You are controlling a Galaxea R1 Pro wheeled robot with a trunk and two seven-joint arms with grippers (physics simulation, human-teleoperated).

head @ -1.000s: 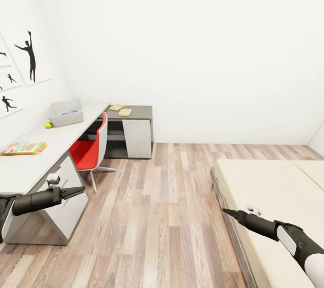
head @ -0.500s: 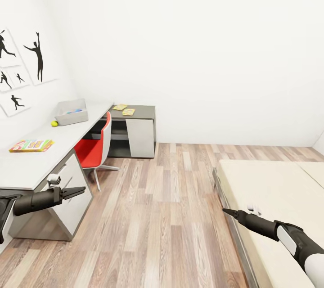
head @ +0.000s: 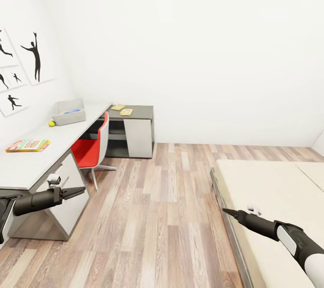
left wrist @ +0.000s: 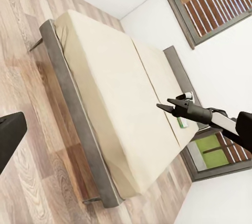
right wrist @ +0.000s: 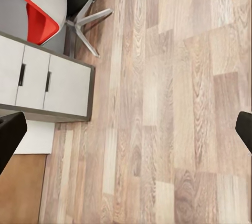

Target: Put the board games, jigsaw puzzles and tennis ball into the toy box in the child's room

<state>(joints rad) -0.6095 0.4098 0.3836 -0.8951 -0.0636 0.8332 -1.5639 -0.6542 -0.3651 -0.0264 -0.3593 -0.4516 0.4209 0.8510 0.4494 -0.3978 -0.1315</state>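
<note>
On the counter [head: 31,168], the toy box [head: 68,113] stands behind the tennis ball [head: 52,123]; a board game [head: 27,145] lies nearer; two jigsaw puzzles [head: 122,109] lie right of the box.

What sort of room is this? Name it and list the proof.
Likely a child's bedroom: a low bed, a long desk holding a toy box and board game, and ball-player silhouette pictures.
</note>
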